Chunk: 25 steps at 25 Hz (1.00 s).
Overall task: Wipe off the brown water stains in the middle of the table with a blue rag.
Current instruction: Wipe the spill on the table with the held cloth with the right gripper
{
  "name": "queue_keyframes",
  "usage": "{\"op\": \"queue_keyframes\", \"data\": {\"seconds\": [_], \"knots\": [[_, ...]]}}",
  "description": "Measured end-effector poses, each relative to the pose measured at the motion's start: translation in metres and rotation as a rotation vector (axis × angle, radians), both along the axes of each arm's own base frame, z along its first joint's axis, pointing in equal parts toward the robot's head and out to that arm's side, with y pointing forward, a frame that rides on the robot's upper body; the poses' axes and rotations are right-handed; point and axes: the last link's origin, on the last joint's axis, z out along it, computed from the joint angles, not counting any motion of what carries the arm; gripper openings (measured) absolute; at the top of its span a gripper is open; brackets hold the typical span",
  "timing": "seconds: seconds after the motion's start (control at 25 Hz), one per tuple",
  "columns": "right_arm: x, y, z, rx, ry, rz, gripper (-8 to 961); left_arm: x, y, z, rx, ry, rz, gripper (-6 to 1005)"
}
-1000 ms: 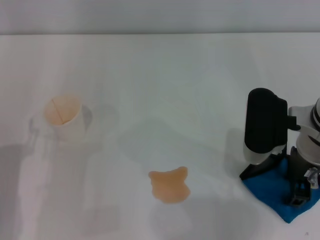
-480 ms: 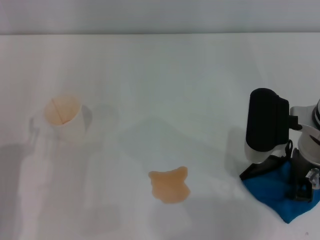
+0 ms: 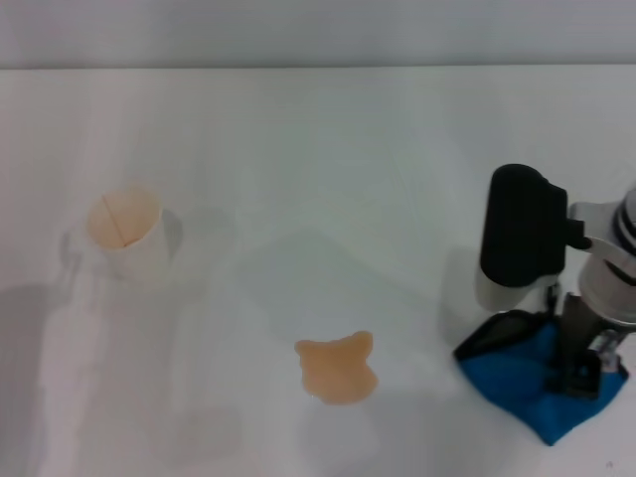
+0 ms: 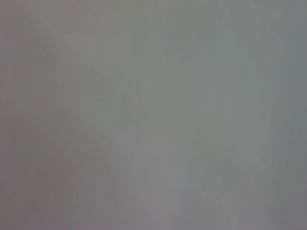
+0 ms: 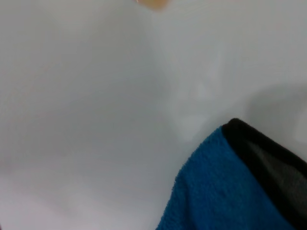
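Note:
The brown water stains point(image 3: 338, 368) form one small orange-brown puddle on the white table point(image 3: 318, 149), near the front middle. To its right the blue rag point(image 3: 517, 383) with a dark edge lies bunched under my right gripper point(image 3: 576, 383), which is shut on it from above. A gap of bare table separates rag and puddle. In the right wrist view the blue rag point(image 5: 230, 191) fills one corner, and a sliver of the stains point(image 5: 152, 4) shows at the far edge. The left gripper is out of view; its wrist view shows only plain grey surface.
A white paper cup point(image 3: 126, 234) with a tan inside stands at the left, well away from the puddle. The right arm's black wrist housing point(image 3: 522, 238) rises above the rag.
My right gripper has shifted left toward the puddle, and the blue rag has moved left with it. The puddle and the cup have stayed put.

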Motion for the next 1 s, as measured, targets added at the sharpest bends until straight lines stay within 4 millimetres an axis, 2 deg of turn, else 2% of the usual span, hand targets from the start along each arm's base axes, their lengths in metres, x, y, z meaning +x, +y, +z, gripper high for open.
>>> {"op": "queue_keyframes", "data": {"seconds": [0.28, 0.56, 0.76, 1.0], "knots": [[-0.026, 0.005, -0.016, -0.040, 0.109, 0.026, 192, 0.001, 0.001, 0.000, -0.001, 0.000, -0.004, 877], [-0.047, 0.007, -0.043, -0.104, 0.163, 0.103, 197, 0.001, 0.001, -0.001, -0.003, -0.001, -0.005, 877], [-0.065, 0.007, -0.056, -0.127, 0.223, 0.143, 200, 0.002, 0.001, -0.001, -0.004, -0.002, -0.008, 877], [-0.073, 0.005, -0.068, -0.160, 0.237, 0.174, 205, 0.002, 0.002, -0.001, -0.004, -0.002, -0.010, 877]]}}
